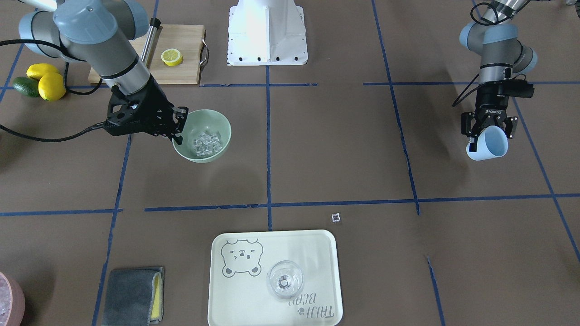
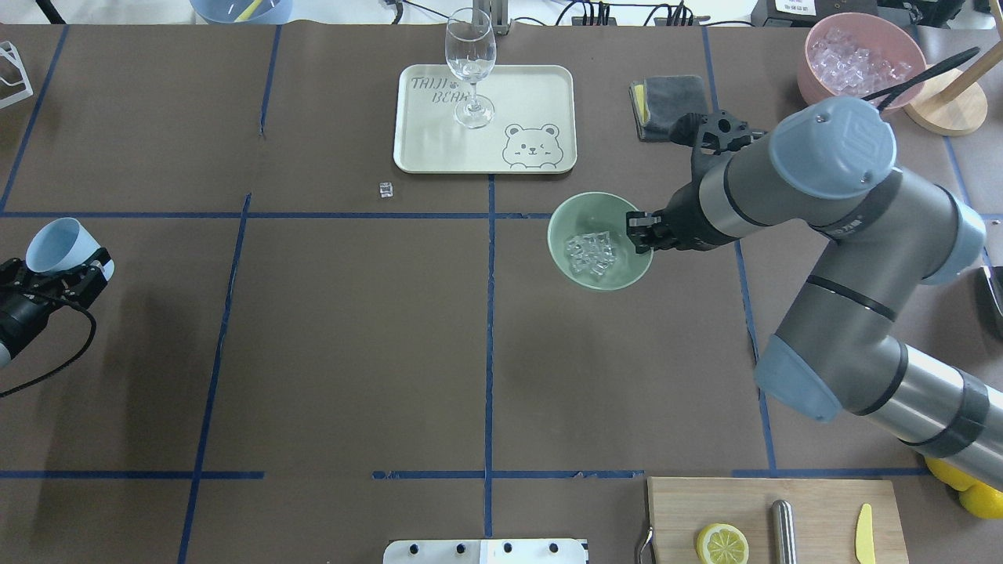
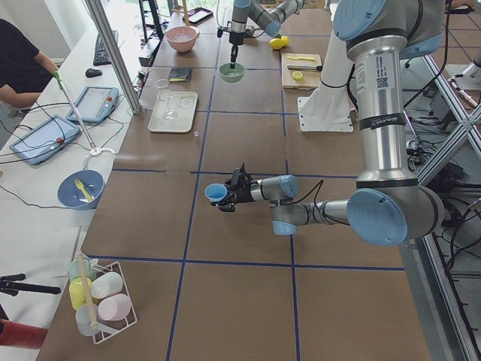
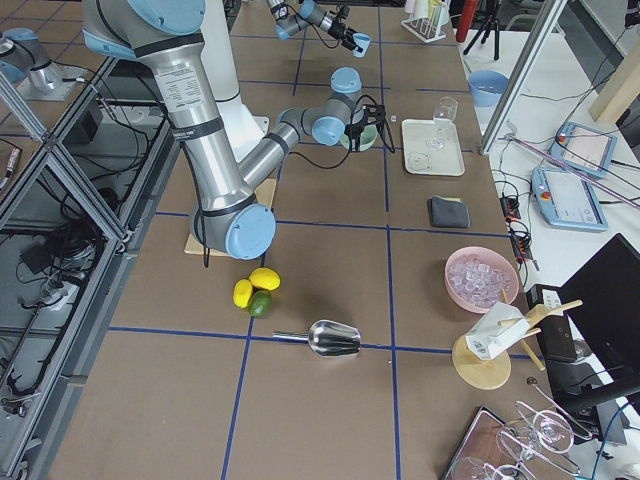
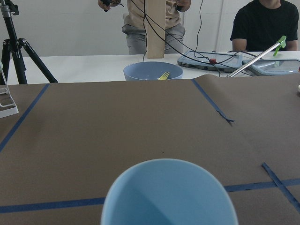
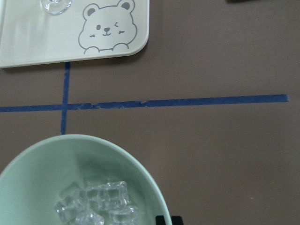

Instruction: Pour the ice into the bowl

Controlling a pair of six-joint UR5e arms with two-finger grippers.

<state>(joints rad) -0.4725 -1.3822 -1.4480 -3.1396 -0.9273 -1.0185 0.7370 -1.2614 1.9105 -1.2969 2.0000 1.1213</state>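
Centre-left: R gripper [image 1: 180, 131] pinches bowl [image 1: 204, 157] rim; far right: L gripper [image 1: 489, 136] clasps cup [image 1: 493, 146]. Risk: rim hold may slip, spilling ice [image 1: 207, 142].

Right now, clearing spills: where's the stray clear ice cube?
Overhead view: the stray clear ice cube lies on the brown table, by the near-left corner of the cream bear-print tray.

Grey arms [image 1: 120, 59], blue caps [image 1: 81, 18], black grippers [image 1: 180, 127] [image 1: 491, 136]
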